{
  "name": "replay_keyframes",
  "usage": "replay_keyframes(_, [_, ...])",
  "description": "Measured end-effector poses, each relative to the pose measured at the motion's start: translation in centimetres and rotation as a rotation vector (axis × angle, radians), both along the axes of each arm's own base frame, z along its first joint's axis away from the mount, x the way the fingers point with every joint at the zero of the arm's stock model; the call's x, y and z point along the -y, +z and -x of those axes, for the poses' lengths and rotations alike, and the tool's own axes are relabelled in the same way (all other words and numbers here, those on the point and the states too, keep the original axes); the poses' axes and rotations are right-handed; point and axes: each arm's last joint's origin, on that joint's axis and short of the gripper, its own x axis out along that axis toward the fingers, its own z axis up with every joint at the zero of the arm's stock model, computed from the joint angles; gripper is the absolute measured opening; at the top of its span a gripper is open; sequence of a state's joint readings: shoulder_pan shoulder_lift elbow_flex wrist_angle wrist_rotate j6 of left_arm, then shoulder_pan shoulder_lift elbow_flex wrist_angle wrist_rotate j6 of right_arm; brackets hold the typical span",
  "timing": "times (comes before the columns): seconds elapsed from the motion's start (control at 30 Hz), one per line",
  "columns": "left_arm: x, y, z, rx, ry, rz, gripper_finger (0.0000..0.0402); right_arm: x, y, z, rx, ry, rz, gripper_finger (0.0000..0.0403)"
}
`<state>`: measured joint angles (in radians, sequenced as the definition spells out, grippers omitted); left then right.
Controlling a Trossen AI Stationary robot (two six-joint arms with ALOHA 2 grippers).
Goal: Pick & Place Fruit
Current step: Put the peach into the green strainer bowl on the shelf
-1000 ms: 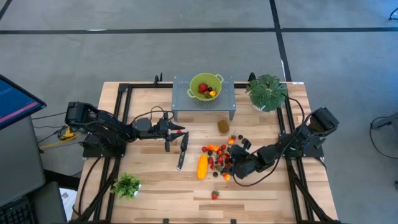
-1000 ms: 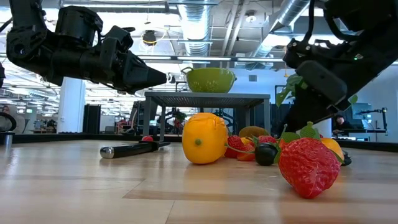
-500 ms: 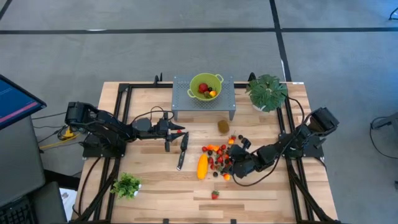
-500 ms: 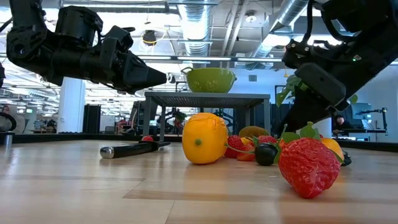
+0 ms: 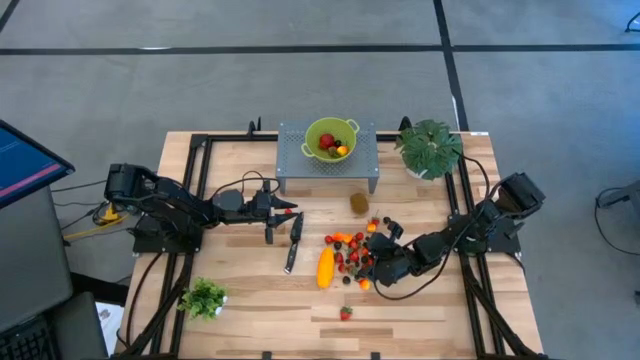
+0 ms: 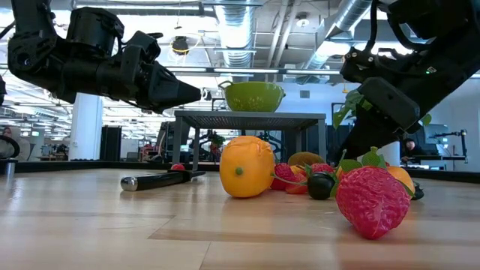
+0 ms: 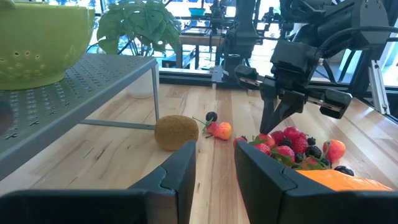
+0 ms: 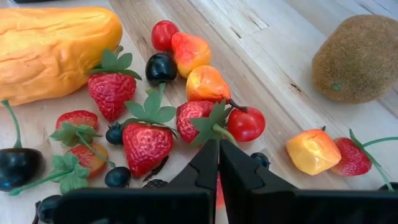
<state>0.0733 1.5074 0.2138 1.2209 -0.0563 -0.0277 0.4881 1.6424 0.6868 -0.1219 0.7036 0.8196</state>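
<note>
1. Hovering above the table just left of the black-handled knife [image 5: 293, 241], the left gripper [image 5: 287, 212] had its fingers slightly apart with nothing between them; it was waiting.
2. Risk: a careless sweep from the left arm could have knocked the knife into the yellow-orange fruit [image 5: 325, 267] beside it.
3. The fruit pile [image 5: 358, 255] lay on the table right of centre, with the kiwi [image 5: 359, 203] apart, nearer the metal stand [image 5: 292, 168], and one strawberry [image 5: 345, 313] alone near the front edge.
4. The right gripper [image 8: 218, 163] was down in the pile, fingers pressed together; whether they pinched a stem or anything else could not be told.
5. Risk: if the pinch was on a thin stem, or on nothing, the piece probably would have slipped on lifting, and the round berries [image 8: 160, 66] could have rolled and scattered.
6. The green colander [image 5: 331, 138] sat on the stand and held a few fruits, red and yellow ones.
7. The potted plant [image 5: 430, 147] stood right of the stand, close enough to be brushed on the way to the colander.
</note>
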Motion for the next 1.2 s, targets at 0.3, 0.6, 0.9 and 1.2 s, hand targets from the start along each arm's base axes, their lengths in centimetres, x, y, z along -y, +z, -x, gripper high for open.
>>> replay_keyframes(0.3, [0.0,0.0,0.0,0.0,0.004,-0.001,0.0106,-0.1,0.3,-0.4,0.036,0.024,0.006,0.0001])
replay_keyframes(0.6, [0.0,0.0,0.0,0.0,0.004,-0.001,0.0106,1.8,6.6,-4.0,0.229,0.176,0.216,0.0001])
replay_keyframes(0.9, [0.0,0.0,0.0,0.0,0.004,0.0,0.0106,7.1,12.4,-7.3,0.297,0.197,0.358,0.0001])
replay_keyframes(1.2, [0.0,0.0,0.0,0.0,-0.001,0.0,0.0106,12.9,16.9,-9.1,0.368,0.095,0.415,0.0001])
